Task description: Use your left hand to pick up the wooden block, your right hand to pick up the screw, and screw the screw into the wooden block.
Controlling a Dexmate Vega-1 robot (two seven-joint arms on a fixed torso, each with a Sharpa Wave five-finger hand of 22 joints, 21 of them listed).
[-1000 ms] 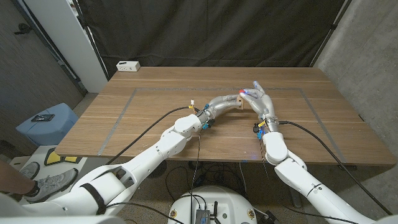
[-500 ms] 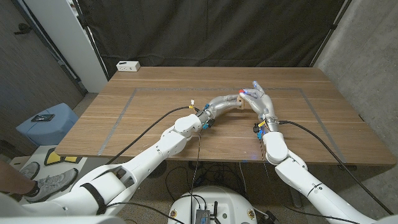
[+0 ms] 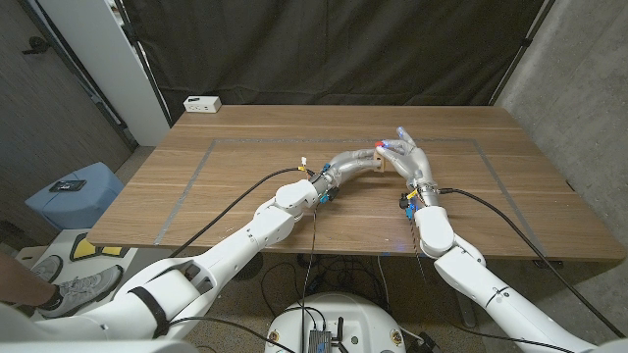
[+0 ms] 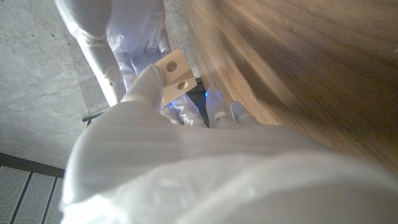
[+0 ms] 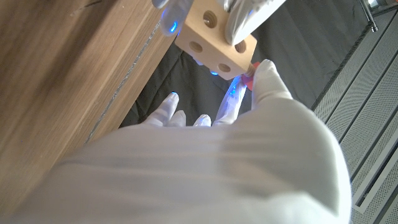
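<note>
Above the middle of the table (image 3: 245, 196) my left hand (image 3: 361, 162) holds the pale wooden block (image 3: 378, 154) off the surface. In the left wrist view the block (image 4: 174, 70) shows two round holes, gripped by my left hand (image 4: 155, 118). My right hand (image 3: 410, 159) meets the block from the right and pinches a red screw (image 3: 384, 145) against it. In the right wrist view the red screw (image 5: 247, 78) sits at the lower corner of the block (image 5: 216, 38), between my right hand (image 5: 205, 162) and the wood. The screw's shaft is hidden.
A small white box (image 3: 202, 103) lies at the table's far left corner. Left of the table stands a blue stool (image 3: 74, 196) with a dark phone on it. A person's shoe (image 3: 83, 284) is on the floor. Cables trail from both wrists.
The right hand's raised fingers have shifted very slightly at the block. Both arms and the block stay where they were.
</note>
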